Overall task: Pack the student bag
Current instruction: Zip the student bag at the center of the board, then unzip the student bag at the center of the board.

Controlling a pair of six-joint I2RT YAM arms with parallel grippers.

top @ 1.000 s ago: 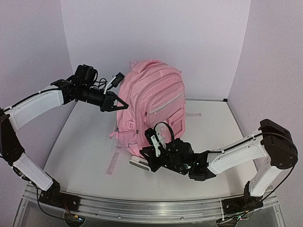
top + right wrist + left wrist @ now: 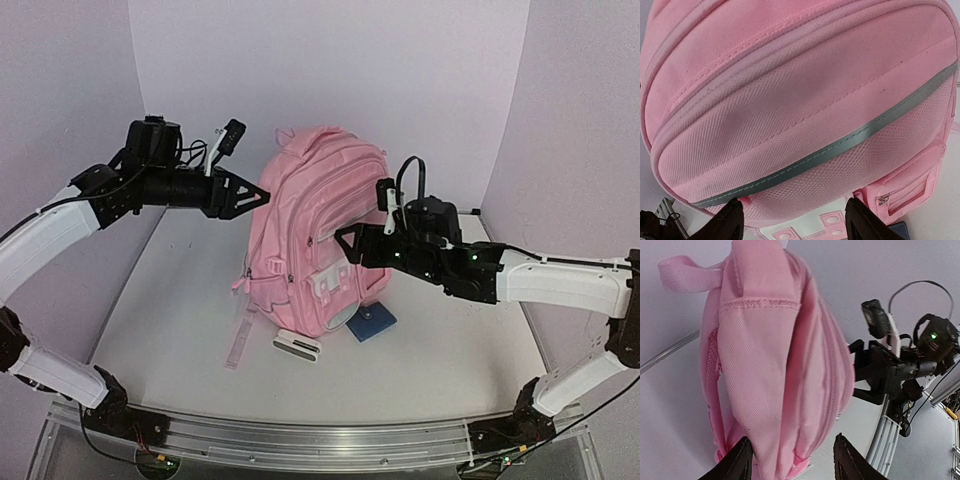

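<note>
At lower centre, a white flat item (image 2: 297,345) and a blue one (image 2: 372,322) are lying on the table (image 2: 180,310), presumably awaiting packing. Beyond, I am holding my right gripper (image 2: 350,248) and left gripper (image 2: 258,196), both spread and empty, either side of the upright student bag (image 2: 330,190) mid-frame, probably to open it.

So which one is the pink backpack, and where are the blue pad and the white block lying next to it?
pink backpack (image 2: 305,205), overhead view, on its upper front panel.
blue pad (image 2: 373,323), overhead view, on its exposed flat top.
white block (image 2: 297,345), overhead view, on its middle.
</note>
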